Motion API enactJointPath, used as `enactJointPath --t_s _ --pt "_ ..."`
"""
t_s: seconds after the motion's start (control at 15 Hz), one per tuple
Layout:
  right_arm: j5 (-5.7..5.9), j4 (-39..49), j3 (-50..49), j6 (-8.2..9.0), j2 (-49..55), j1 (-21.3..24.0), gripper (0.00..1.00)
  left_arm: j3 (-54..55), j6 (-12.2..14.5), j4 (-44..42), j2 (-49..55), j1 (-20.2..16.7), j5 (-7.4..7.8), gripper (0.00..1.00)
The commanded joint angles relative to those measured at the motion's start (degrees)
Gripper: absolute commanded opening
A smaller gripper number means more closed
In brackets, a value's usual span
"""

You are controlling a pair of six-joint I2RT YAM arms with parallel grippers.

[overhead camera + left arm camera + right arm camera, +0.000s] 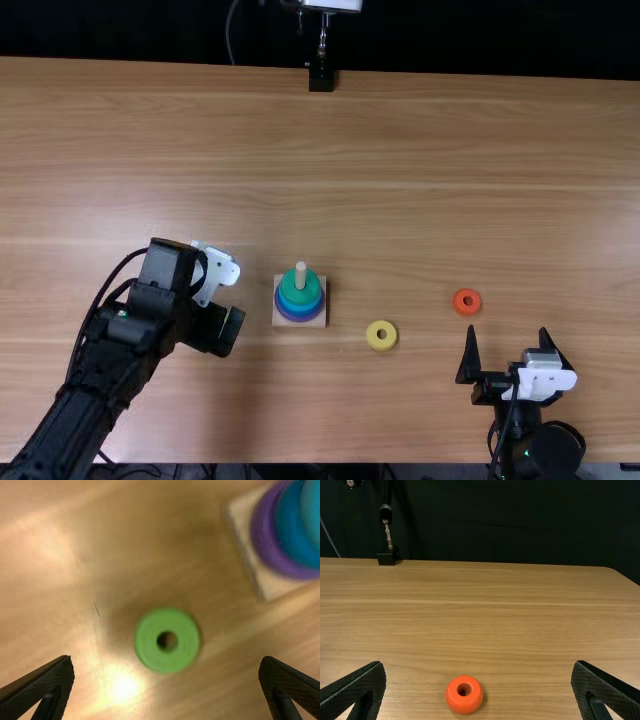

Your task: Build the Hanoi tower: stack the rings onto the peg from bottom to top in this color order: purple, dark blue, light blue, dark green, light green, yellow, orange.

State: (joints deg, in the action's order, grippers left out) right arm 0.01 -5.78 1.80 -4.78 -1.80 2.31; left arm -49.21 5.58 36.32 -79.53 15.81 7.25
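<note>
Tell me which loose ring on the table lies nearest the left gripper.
The light green ring, flat on the light brown wooden table below the black left gripper. The yellow ring and orange ring lie farther off, past the square wooden base.

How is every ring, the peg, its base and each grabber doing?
Purple ring: stacked, lowest
Blue part: stacked above purple, ring count unclear
Dark green ring: stacked, topmost
Peg: upright, tip bare
Base: flat on table
Light green ring: loose, flat on table
Yellow ring: loose, flat on table
Orange ring: loose, flat on table
Left gripper: jaws open
Right gripper: jaws open
</note>
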Motion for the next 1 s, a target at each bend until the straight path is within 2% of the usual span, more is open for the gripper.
enactJointPath --t_s 0.0,0.13,0.47,0.6,0.93 --pt "0.62 -1.6 -0.9 -0.08 0.8 0.8 1.0 -2.6 -0.8 0.7 -2.6 0.3 0.24 1.0" --pt "0.62 -1.6 -0.9 -0.08 0.8 0.8 1.0 -3.9 -0.9 1.2 -5.5 0.4 -0.71 1.0" --pt "0.62 -1.6 -0.9 -0.08 0.9 0.8 1.0 -6.2 -1.2 1.5 -10.7 1.2 -0.92 1.0" --pt "0.62 -1.6 -0.9 -0.08 0.9 0.8 1.0 -6.2 -1.2 1.5 -11.4 1.5 -1.87 1.0" --pt "0.62 -1.6 -0.9 -0.08 0.9 0.8 1.0 -6.2 -1.0 1.4 -15.2 2.6 -1.97 1.0"
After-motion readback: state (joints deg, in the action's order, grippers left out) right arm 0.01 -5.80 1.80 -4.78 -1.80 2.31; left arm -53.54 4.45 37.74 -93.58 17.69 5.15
